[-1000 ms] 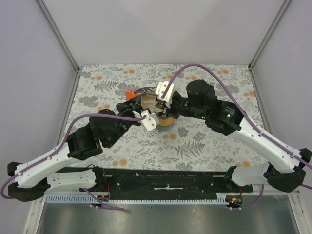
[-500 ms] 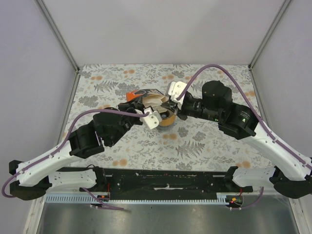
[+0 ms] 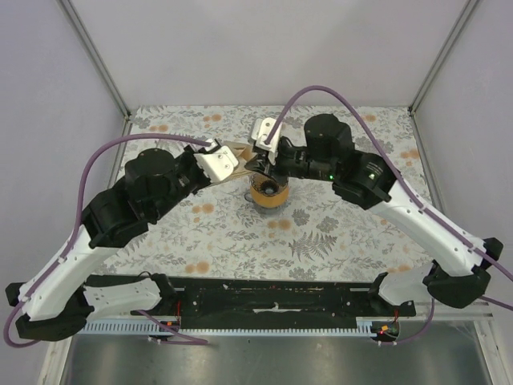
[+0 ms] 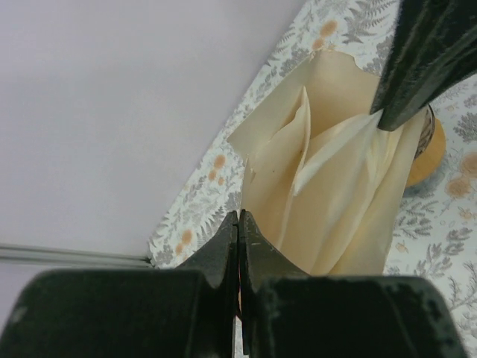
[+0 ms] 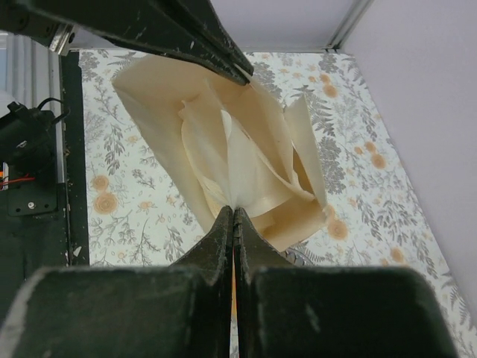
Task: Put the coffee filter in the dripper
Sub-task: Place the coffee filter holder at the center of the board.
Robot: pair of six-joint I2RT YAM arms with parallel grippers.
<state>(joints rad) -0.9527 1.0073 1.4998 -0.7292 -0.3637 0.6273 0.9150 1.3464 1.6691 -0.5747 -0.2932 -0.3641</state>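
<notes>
The coffee filter (image 3: 243,149) is the whiter paper inside a pale cream packet, spread open and held in the air between both grippers, just above and left of the dripper (image 3: 268,190). My left gripper (image 3: 234,160) is shut on the packet's left edge (image 4: 328,171). My right gripper (image 3: 258,164) is shut on an inner fold of the filter (image 5: 238,142). The dripper's dark wire rim (image 4: 427,134) shows behind the paper, and a bit of its wire (image 5: 299,258) shows below the packet in the right wrist view.
The dripper stands on a tan-orange ring (image 3: 269,204) on the flower-patterned tablecloth (image 3: 337,233). Grey walls close in the table at the back and both sides. The arms' black base rail (image 3: 272,293) runs along the near edge.
My left arm has swung up and toward the back. My left gripper holds the open packet beside the dripper, and my right gripper grips the filter inside it. The packet's orange face seen earlier no longer shows.
</notes>
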